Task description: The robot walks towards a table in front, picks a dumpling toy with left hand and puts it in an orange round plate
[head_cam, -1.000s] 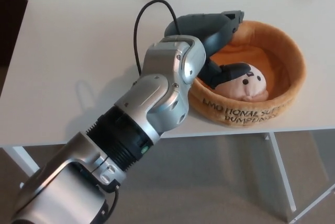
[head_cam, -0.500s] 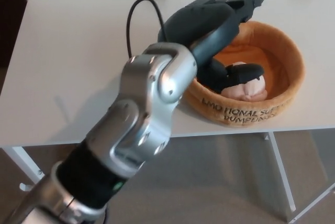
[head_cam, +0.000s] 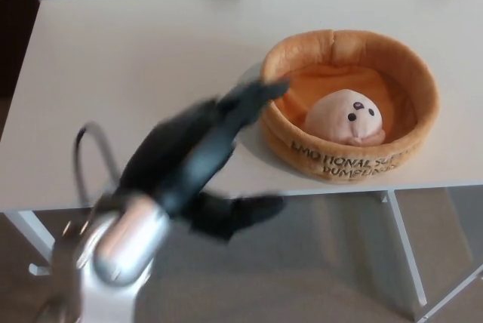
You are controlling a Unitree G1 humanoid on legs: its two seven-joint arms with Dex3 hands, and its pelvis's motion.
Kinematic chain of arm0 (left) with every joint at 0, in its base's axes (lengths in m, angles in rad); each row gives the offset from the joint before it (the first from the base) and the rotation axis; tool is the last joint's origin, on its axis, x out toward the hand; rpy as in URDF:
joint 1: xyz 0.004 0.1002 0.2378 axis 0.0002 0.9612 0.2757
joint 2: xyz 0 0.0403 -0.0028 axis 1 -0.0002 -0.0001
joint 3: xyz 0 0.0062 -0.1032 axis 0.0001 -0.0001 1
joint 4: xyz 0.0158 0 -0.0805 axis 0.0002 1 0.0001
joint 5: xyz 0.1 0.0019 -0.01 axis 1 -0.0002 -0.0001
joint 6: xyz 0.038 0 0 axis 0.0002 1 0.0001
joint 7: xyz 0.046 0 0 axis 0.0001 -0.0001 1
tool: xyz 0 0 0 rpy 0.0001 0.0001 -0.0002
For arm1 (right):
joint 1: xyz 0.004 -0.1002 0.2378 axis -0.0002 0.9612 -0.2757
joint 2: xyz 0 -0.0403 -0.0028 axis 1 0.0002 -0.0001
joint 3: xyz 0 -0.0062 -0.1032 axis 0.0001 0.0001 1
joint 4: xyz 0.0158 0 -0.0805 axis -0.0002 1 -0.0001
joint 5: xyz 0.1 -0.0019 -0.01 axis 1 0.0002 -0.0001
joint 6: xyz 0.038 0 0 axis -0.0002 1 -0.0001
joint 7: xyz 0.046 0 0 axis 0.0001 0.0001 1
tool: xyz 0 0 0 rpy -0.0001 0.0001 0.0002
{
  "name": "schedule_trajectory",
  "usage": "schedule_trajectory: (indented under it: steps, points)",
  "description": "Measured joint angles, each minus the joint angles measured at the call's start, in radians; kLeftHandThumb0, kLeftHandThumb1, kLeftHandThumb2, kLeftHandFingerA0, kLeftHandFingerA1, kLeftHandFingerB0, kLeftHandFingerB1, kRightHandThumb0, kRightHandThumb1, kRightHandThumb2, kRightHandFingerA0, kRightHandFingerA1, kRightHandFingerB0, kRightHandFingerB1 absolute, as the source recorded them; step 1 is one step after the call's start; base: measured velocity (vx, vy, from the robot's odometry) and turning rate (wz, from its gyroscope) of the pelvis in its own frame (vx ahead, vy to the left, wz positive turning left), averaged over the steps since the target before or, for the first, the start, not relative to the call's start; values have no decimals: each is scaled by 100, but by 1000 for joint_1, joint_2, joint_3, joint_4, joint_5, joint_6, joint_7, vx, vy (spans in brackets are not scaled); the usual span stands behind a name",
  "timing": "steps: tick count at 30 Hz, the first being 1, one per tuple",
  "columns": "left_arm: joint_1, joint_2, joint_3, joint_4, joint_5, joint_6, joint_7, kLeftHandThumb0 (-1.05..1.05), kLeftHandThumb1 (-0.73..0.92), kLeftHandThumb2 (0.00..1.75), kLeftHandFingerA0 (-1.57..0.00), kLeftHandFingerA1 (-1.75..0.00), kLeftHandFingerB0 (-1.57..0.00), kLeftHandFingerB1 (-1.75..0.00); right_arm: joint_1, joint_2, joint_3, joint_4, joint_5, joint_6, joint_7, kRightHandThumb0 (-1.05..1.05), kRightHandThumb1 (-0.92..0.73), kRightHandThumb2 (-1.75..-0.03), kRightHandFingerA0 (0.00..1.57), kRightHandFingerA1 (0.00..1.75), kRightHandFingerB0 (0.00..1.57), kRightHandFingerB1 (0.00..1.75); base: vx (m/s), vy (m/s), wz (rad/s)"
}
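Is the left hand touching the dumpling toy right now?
Apart. The head view shows the left hand blurred, outside the orange plate, while the dumpling toy lies alone inside it, with bare plate between them.

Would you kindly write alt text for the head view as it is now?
A pink dumpling toy lies inside an orange round plush plate on a white table. The robot's blurred left hand is over the table's near edge, beside the plate, holding nothing.
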Motion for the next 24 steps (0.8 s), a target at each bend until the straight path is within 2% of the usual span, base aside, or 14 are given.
schedule_trajectory:
  steps: [1, 3, 6, 7, 13, 14, 16, 17, 19, 20, 21, 22, 23, 24]
  points:
    - [39, 7, 13, -7, -6, -10, 0, -64, 56, 57, -47, -42, -33, -31, 1, 0, 0, 0, 0, 0, 0, -43, -69, -62, 73, 46, 45, 35, 0, 0, 0]
    - [153, 30, 50, -27, -24, -40, 1, -64, 59, 58, -45, -36, -31, -31, 3, 0, 0, 0, 0, 0, 0, -43, -68, -61, 72, 46, 45, 36, 0, 0, 0]
    - [298, 58, 100, -18, -48, -90, 6, -64, 59, 58, -45, -36, -31, -31, 7, 0, 0, 0, 0, 0, 0, -43, -68, -61, 72, 46, 45, 36, 0, 0, 0]
    - [370, 78, 125, 16, -56, -116, 13, -49, 60, 58, -50, -53, -25, -29, 8, 0, 0, 0, 0, 0, 0, -49, -58, -85, 66, 59, 41, 49, 0, 0, 0]
    - [536, 146, 172, 266, -62, -169, 67, -49, 60, 58, -50, -53, -25, -29, 18, 1, 0, 1, 0, 0, 0, -49, -58, -85, 66, 59, 41, 49, 0, 0, 0]
    - [552, 154, 176, 309, -62, -176, 77, -33, 56, 58, -74, -112, -33, -32, 19, 1, 0, 1, 0, 0, 0, -49, -57, -84, 65, 58, 42, 49, 0, 0, 0]
    - [576, 167, 183, 381, -62, -190, 96, -33, 56, 58, -74, -112, -33, -32, 24, 1, 0, 1, 0, 0, 0, -49, -57, -84, 65, 58, 42, 49, 0, 0, 0]
    - [584, 173, 188, 428, -63, -194, 104, -22, 56, 57, -89, -105, -36, -34, 26, 1, 0, 2, 0, 0, 0, -50, -58, -84, 66, 58, 40, 48, 0, 0, 0]
    - [590, 180, 196, 526, -68, -202, 121, -22, 56, 57, -89, -105, -36, -34, 27, 1, -1, 2, 0, 1, 0, -50, -58, -84, 66, 58, 40, 48, 0, 0, 0]
    - [589, 181, 198, 550, -69, -204, 124, -25, 51, 55, -93, -86, -41, -36, 27, 1, -1, 1, 0, 0, 0, -41, -69, -61, 71, 45, 45, 35, 0, 0, 0]
    - [583, 184, 202, 614, -73, -210, 132, -25, 51, 55, -93, -86, -41, -36, 26, 1, -1, 1, 0, 0, 0, -41, -69, -61, 71, 45, 45, 35, 0, 0, 0]
    - [580, 185, 203, 637, -75, -211, 134, -25, 51, 55, -90, -84, -43, -36, 26, 1, -1, 1, 0, 0, 0, -49, -58, -84, 66, 58, 40, 48, 0, 0, 0]
    - [576, 187, 204, 670, -76, -214, 138, -33, 56, 57, -82, -75, -44, -36, 26, 1, -1, 1, 0, 1, 0, -41, -70, -61, 69, 44, 45, 35, 0, 0, 0]
    - [562, 189, 206, 753, -80, -221, 146, -33, 56, 57, -82, -75, -44, -36, 26, 1, -1, 2, 0, 1, 0, -41, -70, -61, 69, 44, 45, 35, 0, 0, 0]
